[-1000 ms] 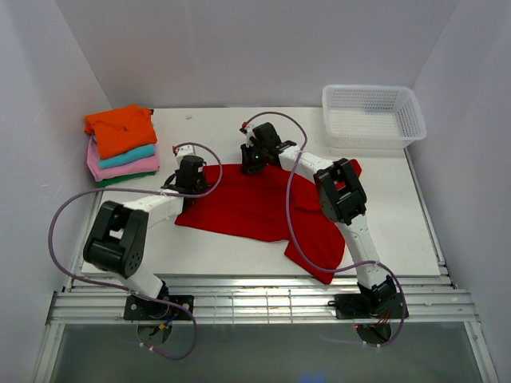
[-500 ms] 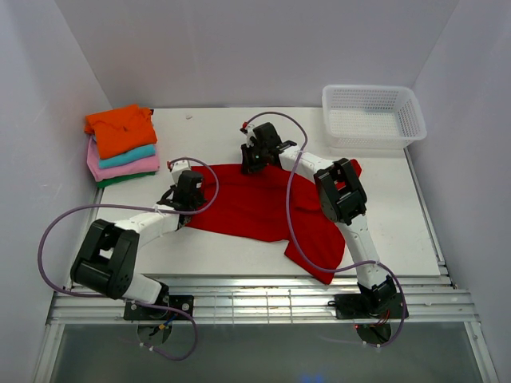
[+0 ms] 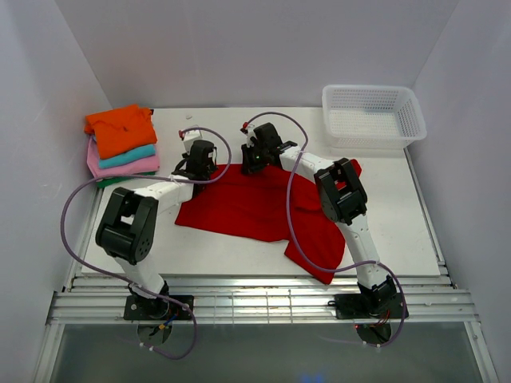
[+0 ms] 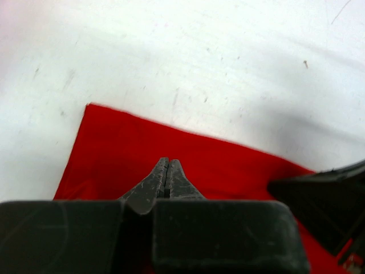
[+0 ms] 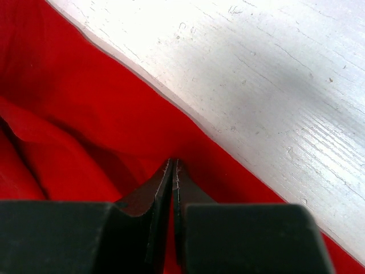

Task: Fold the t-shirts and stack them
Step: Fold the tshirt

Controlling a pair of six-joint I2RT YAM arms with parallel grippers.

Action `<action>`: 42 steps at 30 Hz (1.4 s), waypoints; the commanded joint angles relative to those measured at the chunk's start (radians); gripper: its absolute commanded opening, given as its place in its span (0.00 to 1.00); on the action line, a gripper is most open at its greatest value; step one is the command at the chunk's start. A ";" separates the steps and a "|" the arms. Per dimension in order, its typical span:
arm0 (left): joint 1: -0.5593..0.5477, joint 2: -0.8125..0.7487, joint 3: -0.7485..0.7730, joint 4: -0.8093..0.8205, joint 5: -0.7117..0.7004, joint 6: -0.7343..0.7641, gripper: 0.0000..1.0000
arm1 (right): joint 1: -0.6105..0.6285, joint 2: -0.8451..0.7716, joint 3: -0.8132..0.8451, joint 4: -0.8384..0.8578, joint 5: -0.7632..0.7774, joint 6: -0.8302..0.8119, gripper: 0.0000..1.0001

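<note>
The bright red t-shirt lies spread across the middle of the table, with one part trailing to the near right. My left gripper is shut over the shirt's far left corner. In the left wrist view its tips are held above flat red cloth just inside that corner. My right gripper is at the shirt's far edge. In the right wrist view it is shut with creased red cloth at its tips. Folded orange, teal, pink and dark green tees are stacked at the far left.
A white mesh basket stands at the far right corner. White walls close in the table on the left, back and right. Bare white tabletop lies beyond the shirt's far edge. A metal rail runs along the near edge.
My left gripper moved toward me along the shirt's left side, then back out to the far left corner. The shirt's left edge stayed in place. The right arm has not moved.
</note>
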 commanded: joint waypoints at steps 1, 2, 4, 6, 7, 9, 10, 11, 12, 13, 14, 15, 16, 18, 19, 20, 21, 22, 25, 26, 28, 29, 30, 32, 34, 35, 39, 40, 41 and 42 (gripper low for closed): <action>-0.005 0.078 0.072 0.030 -0.013 0.046 0.00 | 0.005 0.030 -0.016 -0.107 0.020 -0.024 0.09; -0.003 0.095 0.087 0.036 -0.010 0.050 0.00 | 0.005 0.031 -0.016 -0.109 0.020 -0.024 0.09; -0.003 0.142 0.104 0.036 0.002 0.058 0.00 | 0.005 0.034 -0.016 -0.109 0.022 -0.025 0.09; -0.003 0.164 0.115 0.029 0.000 0.054 0.00 | 0.005 0.037 -0.015 -0.112 0.022 -0.028 0.09; -0.003 0.179 0.112 0.032 0.003 0.054 0.00 | 0.007 0.040 -0.013 -0.113 0.020 -0.030 0.09; -0.003 0.186 0.100 0.029 0.003 0.050 0.00 | 0.005 0.041 -0.012 -0.115 0.020 -0.030 0.09; -0.003 0.183 0.094 0.027 0.003 0.044 0.00 | 0.005 0.044 -0.012 -0.115 0.020 -0.030 0.09; -0.003 0.175 0.084 0.023 0.005 0.040 0.00 | 0.005 0.043 -0.012 -0.115 0.020 -0.031 0.09; -0.005 0.164 0.060 0.024 0.007 0.035 0.00 | 0.007 0.043 -0.013 -0.116 0.020 -0.030 0.09; -0.005 0.149 0.043 0.026 0.008 0.026 0.00 | 0.005 0.043 -0.013 -0.116 0.020 -0.030 0.09; -0.005 0.114 0.028 0.026 0.010 0.023 0.00 | 0.007 0.041 -0.012 -0.116 0.020 -0.028 0.09; -0.005 0.095 0.011 0.026 0.008 0.020 0.00 | 0.007 0.041 -0.010 -0.116 0.020 -0.030 0.09; -0.005 0.074 -0.026 0.026 0.010 0.015 0.00 | 0.005 0.041 -0.012 -0.116 0.020 -0.028 0.09; -0.005 0.020 -0.057 0.021 0.022 0.008 0.00 | 0.007 0.040 -0.010 -0.118 0.022 -0.027 0.09; -0.005 0.003 -0.090 0.017 0.028 0.001 0.00 | 0.005 0.041 -0.009 -0.116 0.022 -0.025 0.09; -0.009 -0.015 -0.109 0.013 0.036 -0.012 0.00 | 0.005 0.041 -0.007 -0.118 0.019 -0.022 0.09; -0.011 -0.046 -0.127 0.013 0.039 -0.019 0.00 | 0.005 0.041 -0.004 -0.118 0.019 -0.021 0.09; -0.016 -0.060 -0.147 0.012 0.040 -0.025 0.00 | 0.005 0.043 -0.006 -0.119 0.017 -0.019 0.09; -0.040 -0.101 -0.218 0.013 0.025 -0.048 0.00 | 0.007 0.043 -0.006 -0.118 0.017 -0.016 0.09; -0.042 -0.104 -0.244 0.013 0.023 -0.051 0.00 | 0.005 0.043 -0.006 -0.119 0.017 -0.016 0.09; -0.046 -0.104 -0.262 0.013 0.022 -0.058 0.00 | 0.005 0.044 -0.006 -0.119 0.016 -0.014 0.09; -0.048 -0.104 -0.274 0.013 0.022 -0.061 0.00 | 0.005 0.046 -0.006 -0.118 0.014 -0.014 0.09; -0.049 -0.106 -0.279 0.015 0.020 -0.065 0.00 | 0.005 0.047 -0.006 -0.119 0.013 -0.016 0.09; -0.052 -0.123 -0.284 0.027 0.007 -0.066 0.00 | 0.005 0.049 -0.006 -0.121 0.016 -0.018 0.09; -0.054 -0.140 -0.256 0.029 -0.007 -0.052 0.00 | 0.007 0.049 -0.010 -0.122 0.019 -0.021 0.09; -0.052 -0.140 -0.236 0.027 -0.012 -0.043 0.00 | 0.007 0.049 -0.012 -0.122 0.019 -0.019 0.09; -0.052 -0.060 -0.085 0.020 -0.044 0.012 0.00 | 0.005 0.049 -0.012 -0.121 0.019 -0.022 0.09; -0.051 -0.033 -0.030 0.024 -0.049 0.024 0.00 | 0.005 0.049 -0.012 -0.124 0.017 -0.022 0.09; -0.051 0.021 -0.003 0.024 -0.053 0.041 0.00 | 0.005 0.047 -0.009 -0.124 0.014 -0.022 0.09; -0.051 0.041 0.020 0.024 -0.050 0.044 0.00 | 0.005 0.047 -0.007 -0.124 0.016 -0.024 0.09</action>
